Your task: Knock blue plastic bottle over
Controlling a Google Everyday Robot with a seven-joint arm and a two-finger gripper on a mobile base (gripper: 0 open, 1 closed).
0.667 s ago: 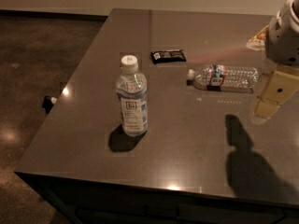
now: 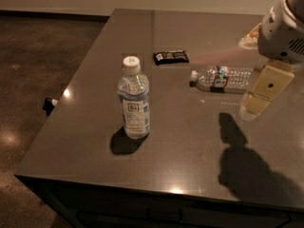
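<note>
In the camera view, the blue plastic bottle [image 2: 134, 99] stands upright on the dark surface [image 2: 185, 160], towards its front left, with the white cap on and the label facing the camera. Behind it and a little to the right lies a flat black packet [image 2: 171, 57]. Farther right, a longer clear ribbed bottle [image 2: 223, 79] lies on its side with its cap pointing left. The pale shape [image 2: 249, 38] at the right is the gripper's own finger.

The gripper [image 2: 254, 106] hangs above the surface at the right, just in front of the lying bottle's base end and well apart from the blue plastic bottle. It is spread fully open. Open surface lies between it and the upright bottle. Its shadow [image 2: 237, 146] falls in front of it.

Compared with the earlier frame, the gripper and its shadow have shifted slightly left. Both bottles and the packet are where they were.
</note>
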